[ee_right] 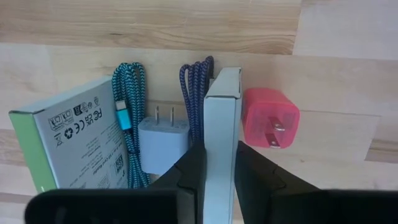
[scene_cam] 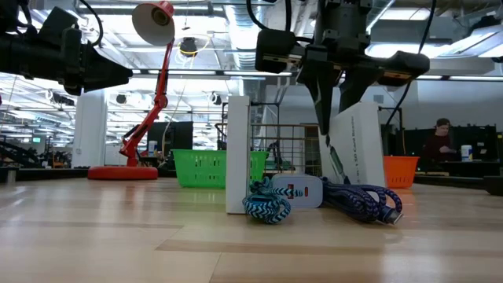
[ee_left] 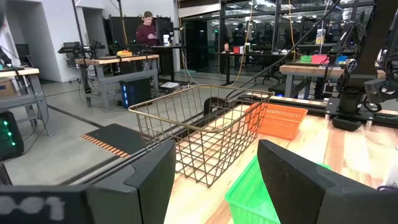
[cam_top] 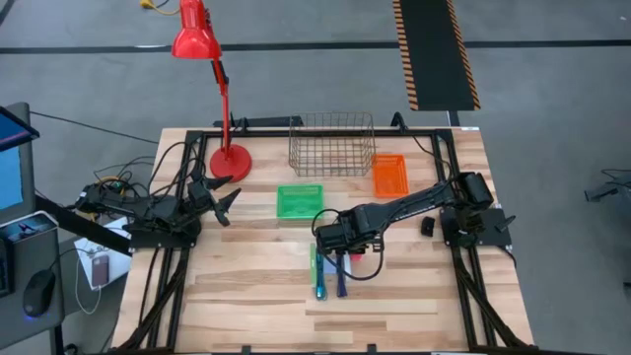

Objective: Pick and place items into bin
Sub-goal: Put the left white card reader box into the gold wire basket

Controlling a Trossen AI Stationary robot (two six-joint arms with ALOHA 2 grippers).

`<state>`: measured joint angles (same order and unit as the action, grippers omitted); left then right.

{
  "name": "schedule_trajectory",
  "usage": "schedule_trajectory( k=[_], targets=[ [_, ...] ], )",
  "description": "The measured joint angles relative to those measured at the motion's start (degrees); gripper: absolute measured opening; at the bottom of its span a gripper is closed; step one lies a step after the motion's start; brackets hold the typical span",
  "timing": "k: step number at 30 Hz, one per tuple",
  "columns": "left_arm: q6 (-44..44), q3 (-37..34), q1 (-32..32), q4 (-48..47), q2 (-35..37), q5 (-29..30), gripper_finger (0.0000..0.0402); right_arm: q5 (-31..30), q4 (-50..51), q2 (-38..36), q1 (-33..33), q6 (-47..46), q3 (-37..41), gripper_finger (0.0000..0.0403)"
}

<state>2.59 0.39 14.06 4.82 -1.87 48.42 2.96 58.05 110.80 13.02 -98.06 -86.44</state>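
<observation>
The right gripper is clamped on the slim white upright cardboard box, mid-worktop, toward the front edge. Lift it straight up: the pale blue-grey plug adapter, pink-red plug adapter and braided cables sit just beside it. The left gripper waits, fingers spread, near the left edge.

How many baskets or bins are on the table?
3: a wire basket at the table's far edge, a small orange bin beside it on the right, and a green bin just in front of the wire basket.
</observation>
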Motion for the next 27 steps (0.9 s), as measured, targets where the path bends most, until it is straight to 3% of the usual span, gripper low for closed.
schedule_trajectory(
  k=[27],
  targets=[
    [0.0,0.0,0.0,0.0,0.0,0.0,0.0217,-0.2,9.7,-0.1,-0.6,1.0,-8.6,0.0058]
  ],
)
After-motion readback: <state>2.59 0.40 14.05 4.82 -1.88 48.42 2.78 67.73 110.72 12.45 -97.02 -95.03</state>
